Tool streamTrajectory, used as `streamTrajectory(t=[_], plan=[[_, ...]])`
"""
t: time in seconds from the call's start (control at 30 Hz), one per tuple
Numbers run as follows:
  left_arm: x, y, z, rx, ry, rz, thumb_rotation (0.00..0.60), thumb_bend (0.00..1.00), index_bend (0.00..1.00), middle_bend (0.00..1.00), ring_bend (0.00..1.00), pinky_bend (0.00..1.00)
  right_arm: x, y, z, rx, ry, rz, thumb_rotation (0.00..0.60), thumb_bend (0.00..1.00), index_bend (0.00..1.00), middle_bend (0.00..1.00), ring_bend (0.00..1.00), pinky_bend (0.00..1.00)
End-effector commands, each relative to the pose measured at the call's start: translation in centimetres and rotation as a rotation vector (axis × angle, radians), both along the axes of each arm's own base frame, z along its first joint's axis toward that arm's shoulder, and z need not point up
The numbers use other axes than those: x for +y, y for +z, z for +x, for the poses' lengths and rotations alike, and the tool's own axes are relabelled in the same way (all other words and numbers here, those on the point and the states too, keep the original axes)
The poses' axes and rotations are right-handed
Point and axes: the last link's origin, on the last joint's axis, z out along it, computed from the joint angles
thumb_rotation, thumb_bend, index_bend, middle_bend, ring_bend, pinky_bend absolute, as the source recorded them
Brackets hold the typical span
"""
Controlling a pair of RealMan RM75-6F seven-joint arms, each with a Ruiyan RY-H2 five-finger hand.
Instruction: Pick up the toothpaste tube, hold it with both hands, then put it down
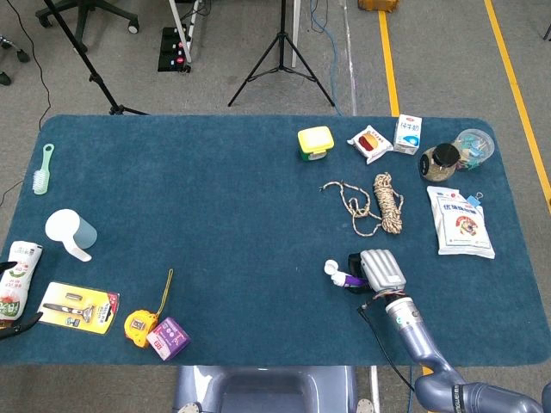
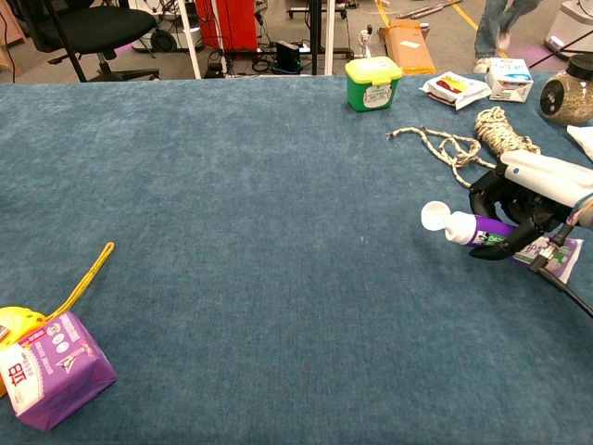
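The toothpaste tube [image 2: 474, 228] is purple with a white cap, and it points left with the cap end tilted upward. My right hand [image 2: 530, 197] grips its rear part from above, dark fingers curled around it. The tube appears raised a little off the blue mat. In the head view the tube [image 1: 343, 276] pokes out to the left of the right hand [image 1: 381, 270], near the front right of the table. Only the head view shows my left hand, its fingertips at the left edge.
A coiled rope [image 1: 379, 203] lies just behind the right hand, and a white pouch [image 1: 462, 222] lies to its right. A yellow-green box [image 2: 373, 82] and jars stand at the back. A tape measure [image 1: 140, 327] and purple packet [image 2: 51, 371] sit front left.
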Motion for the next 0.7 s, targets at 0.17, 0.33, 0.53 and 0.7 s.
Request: streamTrajectory(t=[0.17, 0.33, 0.53, 0.7], plan=[[0.4, -0.3, 0.1, 0.002, -0.012, -0.021, 0.451, 0.00, 0.18, 0.01, 0.01, 0.05, 0.2, 0.1, 0.2, 0.007, 0.037, -0.016, 0.600, 0.26, 0.68, 0.92, 0.92, 0.92], [1.5, -1.0, 1.2, 0.004, -0.062, -0.065, 0.452, 0.00, 0.18, 0.01, 0.01, 0.05, 0.3, 0.3, 1.0, 0.026, 0.075, -0.020, 0.600, 0.27, 0.69, 0.95, 0.96, 0.96], [2.9, -2.2, 3.0, -0.020, -0.122, -0.140, 0.453, 0.00, 0.18, 0.01, 0.02, 0.05, 0.5, 0.9, 2.2, 0.029, 0.116, -0.030, 0.600, 0.27, 0.69, 0.95, 0.98, 0.98], [4.3, -3.1, 4.6, -0.047, -0.164, -0.186, 0.451, 0.00, 0.18, 0.02, 0.03, 0.05, 0.6, 1.3, 3.2, 0.021, 0.143, -0.036, 0.600, 0.29, 0.70, 0.95, 0.98, 0.98]])
